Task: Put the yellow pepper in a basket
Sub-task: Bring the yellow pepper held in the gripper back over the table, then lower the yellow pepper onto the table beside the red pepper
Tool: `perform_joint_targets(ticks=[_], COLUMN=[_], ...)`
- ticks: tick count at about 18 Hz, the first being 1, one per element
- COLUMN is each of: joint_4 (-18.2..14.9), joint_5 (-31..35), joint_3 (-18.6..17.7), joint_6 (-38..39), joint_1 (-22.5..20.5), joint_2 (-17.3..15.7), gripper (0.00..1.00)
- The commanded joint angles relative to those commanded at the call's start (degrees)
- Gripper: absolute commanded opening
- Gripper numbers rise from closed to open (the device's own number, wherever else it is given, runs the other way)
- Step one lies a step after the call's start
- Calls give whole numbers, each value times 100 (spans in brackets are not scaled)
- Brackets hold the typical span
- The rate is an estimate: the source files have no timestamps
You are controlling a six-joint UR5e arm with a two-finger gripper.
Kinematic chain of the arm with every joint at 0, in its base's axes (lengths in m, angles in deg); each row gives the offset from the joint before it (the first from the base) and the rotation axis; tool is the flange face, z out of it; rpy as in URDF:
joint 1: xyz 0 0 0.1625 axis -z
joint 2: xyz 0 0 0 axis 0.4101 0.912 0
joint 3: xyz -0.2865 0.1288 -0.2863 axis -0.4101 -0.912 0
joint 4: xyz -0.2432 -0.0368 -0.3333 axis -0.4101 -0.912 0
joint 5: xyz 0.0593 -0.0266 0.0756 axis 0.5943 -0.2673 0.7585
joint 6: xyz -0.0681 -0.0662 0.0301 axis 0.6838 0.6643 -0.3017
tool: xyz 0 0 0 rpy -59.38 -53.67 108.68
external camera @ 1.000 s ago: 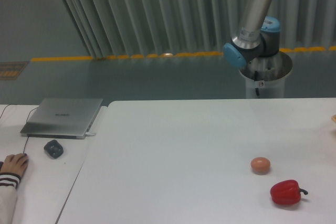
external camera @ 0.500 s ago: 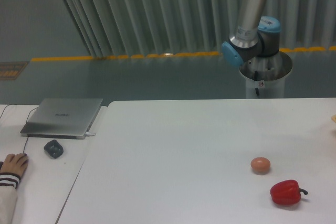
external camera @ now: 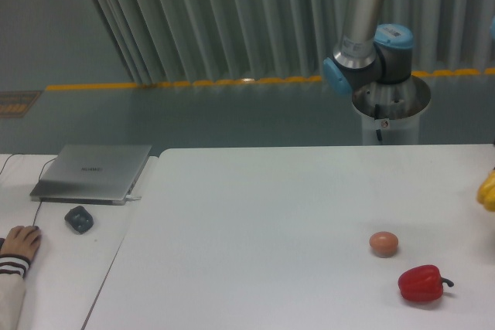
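A piece of the glossy yellow pepper shows at the right edge of the frame, above the white table; the rest of it is cut off. Only the arm's elbow and upper link show at the top, and a small blue part sits at the right edge. The gripper is out of view, so I cannot see whether anything holds the pepper. No basket is in view.
A red bell pepper with a dark stem and a small orange-brown ball lie at the table's front right. A laptop, a mouse and a person's hand are on the left desk.
The yellow pepper has come into view at the right edge. The arm's upper link and elbow have shifted slightly left.
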Motion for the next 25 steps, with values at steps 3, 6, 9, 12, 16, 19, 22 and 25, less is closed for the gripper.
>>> perform_joint_targets(ticks=[3, 6, 9, 12, 16, 19, 22, 25], joint_4=[211, 825, 1248, 1546, 1952, 1987, 1979, 1979], joint_5=[61, 210, 605, 983, 1213, 1222, 1222, 1222], joint_3=[-96, -421, -624, -738, -984, -1028, -1037, -1037], joint_6=[502, 845, 890, 943, 1057, 1066, 1066, 1048], joint_1=[264, 449, 607, 835, 968, 1012, 1021, 1021], joint_2=[62, 44, 62, 158, 264, 351, 387, 396], gripper=[32, 34, 34, 34, 34, 34, 35, 47])
